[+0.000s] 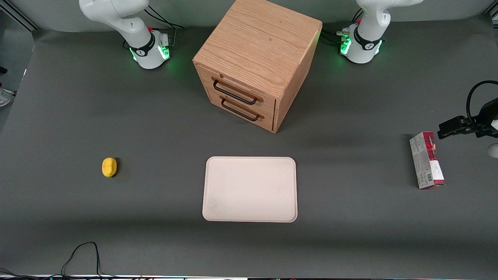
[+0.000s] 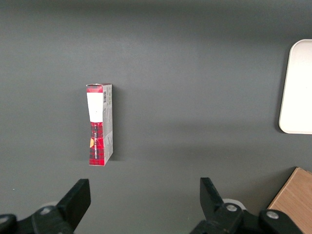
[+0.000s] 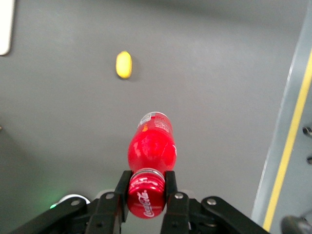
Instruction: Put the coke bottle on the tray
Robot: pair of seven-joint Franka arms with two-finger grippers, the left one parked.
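My right gripper [image 3: 146, 187] shows only in the right wrist view; it is out of the front view. It is shut on the red cap of the coke bottle [image 3: 151, 146], one finger on each side of the neck. The bottle hangs cap-up high above the grey table, toward the working arm's end. The cream tray [image 1: 249, 189] lies flat near the middle of the table, nearer the front camera than the wooden drawer box. A corner of the tray also shows in the right wrist view [image 3: 4, 27], well apart from the bottle.
A yellow lemon [image 1: 109, 167] lies on the table toward the working arm's end, also in the right wrist view [image 3: 124, 64]. The wooden drawer box [image 1: 256, 62] stands at the middle. A red-and-grey carton [image 1: 426, 160] lies toward the parked arm's end. The table's edge [image 3: 292, 131] runs well clear of the bottle.
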